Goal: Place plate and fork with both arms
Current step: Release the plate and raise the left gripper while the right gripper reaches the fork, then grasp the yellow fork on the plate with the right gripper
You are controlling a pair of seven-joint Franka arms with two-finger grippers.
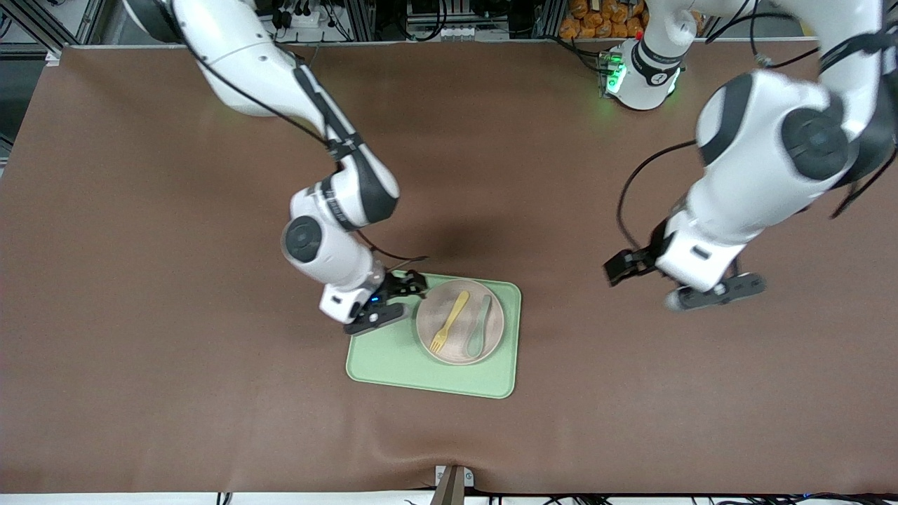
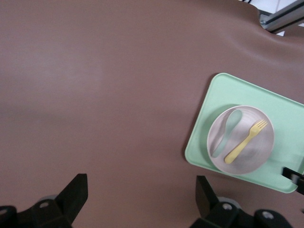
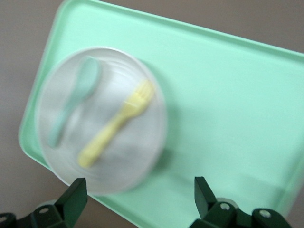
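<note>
A brown cloth covered the surface (image 1: 175, 315), smooth apart from a slight ripple at the edge nearest the front camera, where a small bracket (image 1: 452, 482) was fixed. Along the top edge stood metal framing, cables and some orange items (image 1: 603, 17).

A light-green rectangular tray (image 1: 393, 365) lay near the middle of the surface, toward the front camera. The plate (image 1: 459, 321) sat on the tray, in the part toward the left arm's end. On the plate lay the fork (image 1: 450, 322) and a grey-green spoon (image 1: 480, 324), side by side and slightly apart, the spoon toward the left arm's end; the fork's prongs pointed toward the front camera.

The right arm (image 1: 280, 77) reached from its base down to the tray, and the right gripper (image 1: 410, 291) hung over the tray's corner toward the right arm's end, just beside the plate. Its fingers (image 3: 71, 202) were spread apart and held nothing, with the plate's rim showing between them in the right wrist view.

The left arm (image 1: 772, 161) was bent over bare cloth toward its own end of the surface, well apart from the tray. The left gripper (image 1: 635, 270) hovered above the cloth, its fingers (image 2: 76, 192) wide apart and empty.
</note>
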